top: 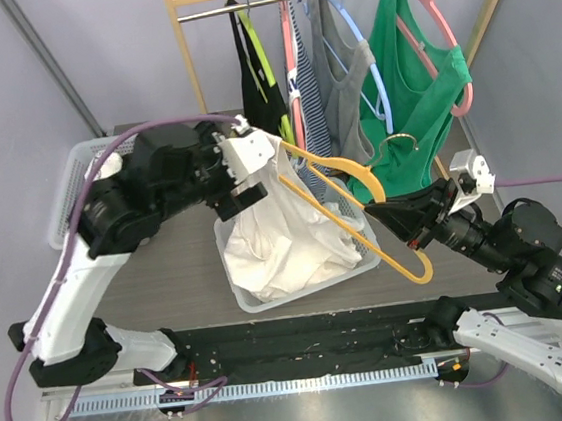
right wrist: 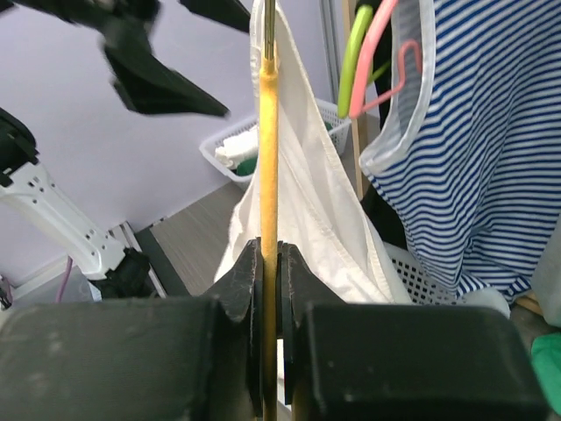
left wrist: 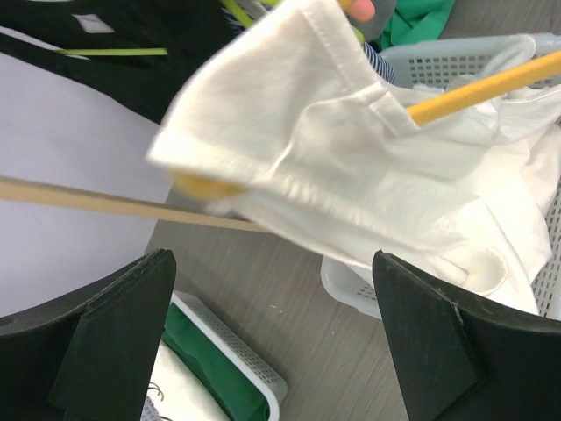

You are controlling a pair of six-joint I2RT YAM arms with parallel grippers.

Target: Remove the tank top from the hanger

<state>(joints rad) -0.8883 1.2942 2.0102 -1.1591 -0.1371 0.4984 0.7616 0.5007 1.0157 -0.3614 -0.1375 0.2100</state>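
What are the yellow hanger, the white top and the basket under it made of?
The yellow hanger looks like plastic or painted wood: smooth, even colour. The white tank top is soft cloth, perhaps cotton: loose folds, stitched hems. The basket seems moulded white plastic: a regular grid of holes.

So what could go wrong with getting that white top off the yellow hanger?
The white tank top looks hooked over one end of the yellow hanger, and the left claw is open and not holding it, so the top may stay snagged. The right claw pinches only the thin hanger bar, which might twist in its grip.
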